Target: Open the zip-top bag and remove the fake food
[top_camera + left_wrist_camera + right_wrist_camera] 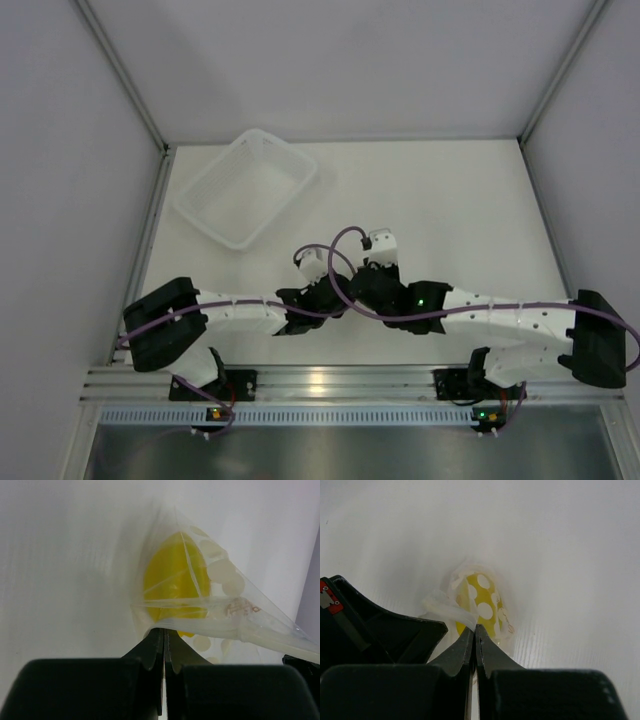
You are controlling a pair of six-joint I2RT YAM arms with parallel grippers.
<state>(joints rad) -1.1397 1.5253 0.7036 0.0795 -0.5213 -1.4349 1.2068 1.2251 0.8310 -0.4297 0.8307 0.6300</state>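
Note:
The zip-top bag (225,605) is a clear pouch with white dots, and the yellow fake food (172,577) sits inside it. My left gripper (165,631) is shut on the bag's near edge. My right gripper (474,628) is shut on the bag's white zip strip (447,611), with the bag (495,617) and the yellow food (487,600) just beyond its tips. In the top view the two grippers (345,285) meet at the table's middle, and the bag is hidden under them.
A translucent white basket tray (247,186) stands at the back left of the white table. The left arm's black finger (380,625) lies at the left of the right wrist view. White walls enclose the table.

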